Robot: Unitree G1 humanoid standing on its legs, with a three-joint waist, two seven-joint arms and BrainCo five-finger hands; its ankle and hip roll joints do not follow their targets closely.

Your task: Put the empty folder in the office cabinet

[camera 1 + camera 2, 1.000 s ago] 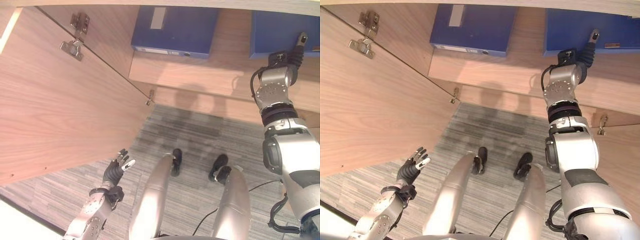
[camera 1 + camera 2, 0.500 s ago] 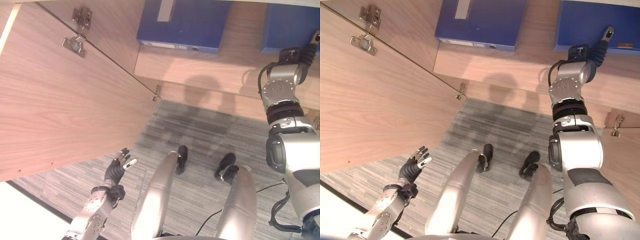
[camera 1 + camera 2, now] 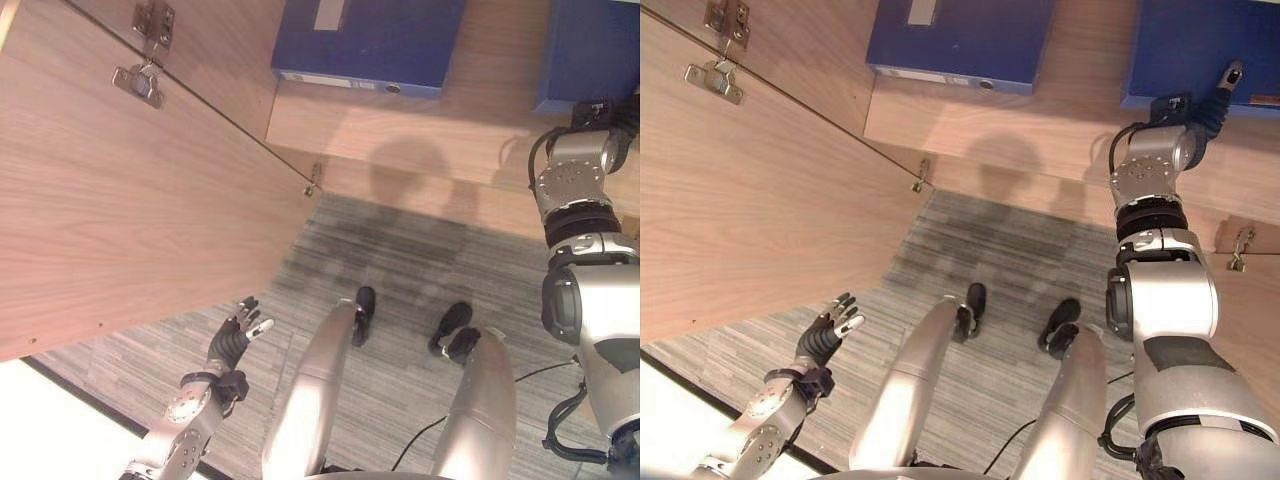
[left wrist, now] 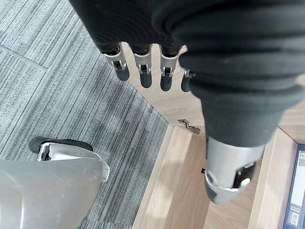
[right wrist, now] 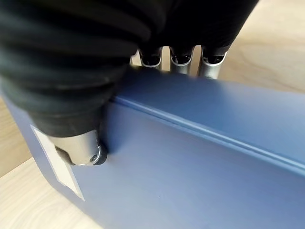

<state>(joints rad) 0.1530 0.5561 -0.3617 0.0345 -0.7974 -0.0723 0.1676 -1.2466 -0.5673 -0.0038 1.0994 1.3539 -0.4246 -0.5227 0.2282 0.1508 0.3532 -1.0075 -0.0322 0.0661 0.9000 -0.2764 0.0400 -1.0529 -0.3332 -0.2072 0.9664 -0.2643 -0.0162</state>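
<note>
2 blue folders on the cabinet shelf. Folder no. 1 lies at about 12 o'clock in the head views, label strip on top, nothing touching it. Folder no. 2 lies at about 1–2 o'clock, well apart from no. 1, bare wood between them.

My right hand is up at folder no. 2. In the right wrist view my fingers go over its far edge and my thumb presses its near face by the white label, so I'm clamped on it, thumb one side, fingers the other.

My left hand hangs low at about 7–8 o'clock over the grey carpet, holding nothing; fingers straight and spread a bit in the left wrist view.

1 open cabinet door stands at 9–10 o'clock, w/ 2 metal hinges: upper hinge, lower hinge. Another hinge shows at 3 o'clock in the right eye view.
</note>
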